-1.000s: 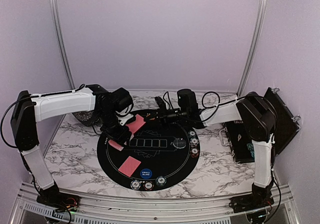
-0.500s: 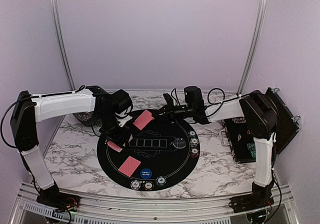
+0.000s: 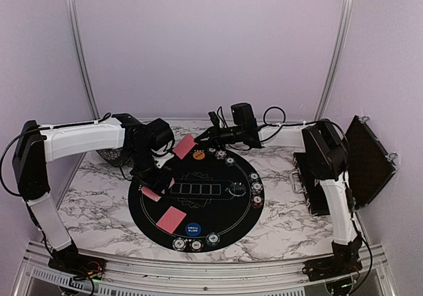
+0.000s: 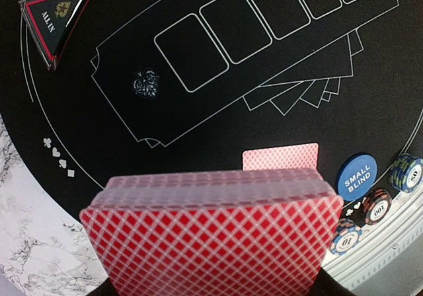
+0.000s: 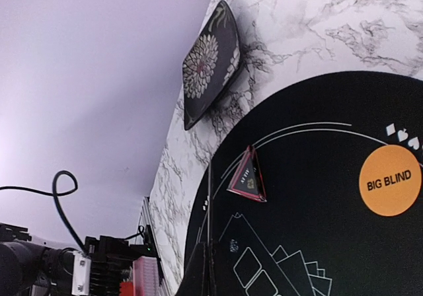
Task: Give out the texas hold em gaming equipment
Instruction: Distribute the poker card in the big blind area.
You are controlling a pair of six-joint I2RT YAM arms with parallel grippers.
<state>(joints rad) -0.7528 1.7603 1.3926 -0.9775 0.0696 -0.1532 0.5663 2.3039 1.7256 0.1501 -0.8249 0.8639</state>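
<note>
My left gripper (image 3: 156, 182) is shut on a deck of red-backed cards (image 4: 211, 243) over the left side of the mat; the deck fills the bottom of the left wrist view. My right gripper (image 3: 200, 137) is shut on one red card (image 3: 184, 147), held tilted above the mat's far left edge. That card shows edge-on (image 5: 210, 243) in the right wrist view. A single card (image 3: 172, 219) lies face down near the blue small blind button (image 3: 193, 229). The orange big blind button (image 3: 199, 155) sits at the far edge. The black triangular marker (image 5: 248, 176) lies on the mat's left.
The round black mat (image 3: 218, 210) has chip groups at its near edge (image 3: 196, 245), right edge (image 3: 256, 188) and far edge (image 3: 221, 155), and a dark button (image 3: 236, 190). The open black chip case (image 3: 330, 184) stands at right. A patterned pouch (image 3: 111, 155) lies at far left.
The right gripper has carried its red card back and up toward the mat's far left edge, uncovering the orange button and far chips. The left arm has stayed put.
</note>
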